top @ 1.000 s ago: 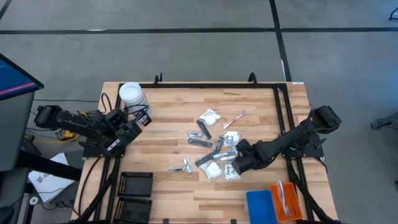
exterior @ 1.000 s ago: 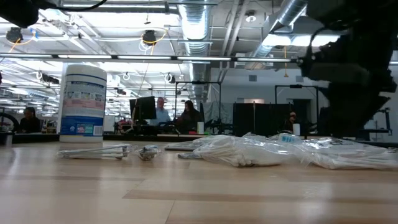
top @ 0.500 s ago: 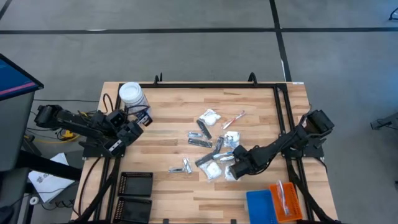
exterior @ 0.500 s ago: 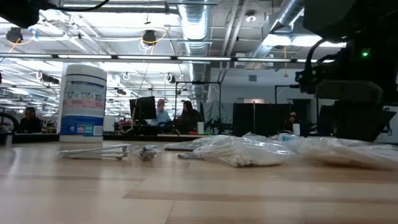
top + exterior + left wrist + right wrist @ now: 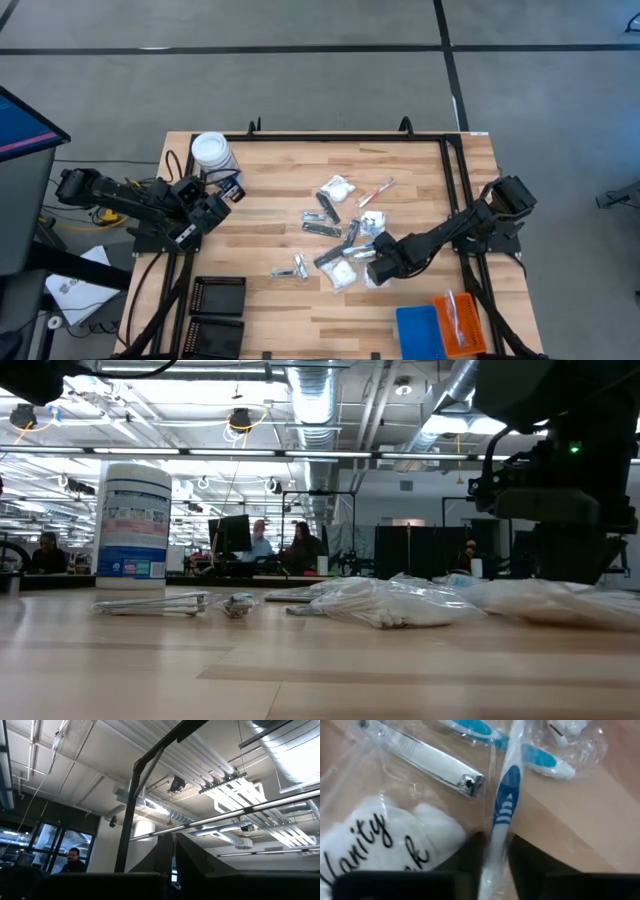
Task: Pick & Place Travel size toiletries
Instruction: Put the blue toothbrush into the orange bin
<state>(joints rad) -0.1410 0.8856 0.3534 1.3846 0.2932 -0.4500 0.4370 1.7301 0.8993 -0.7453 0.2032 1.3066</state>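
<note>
Blue-and-white, the clear-wrapped plastic toothbrush (image 5: 501, 815) lay on the pale wooden desk (image 5: 270, 185) with its handle running between the fingers of the right claw (image 5: 375, 270), which was closing on it; the dark fingers pressed either side of the handle, so the grip looked to be just forming. Coming down from above with a finger on each side of the handle probably let the fingers pinch a slim thing lying flat. Just beside it sat a silvery metal nail clipper (image 5: 427, 757) in its own wrapper and a white crinkly sachet with black lettering (image 5: 375, 845), part of the loose scatter of small toiletries (image 5: 335, 225) mid-desk. An orange plastic tray (image 5: 460, 322) near the desk's right front corner seemed the likely destination. At the desk's left edge the left claw (image 5: 205, 212) waited, clenched on nothing, near a white-lidded round jar (image 5: 212, 153).
</note>
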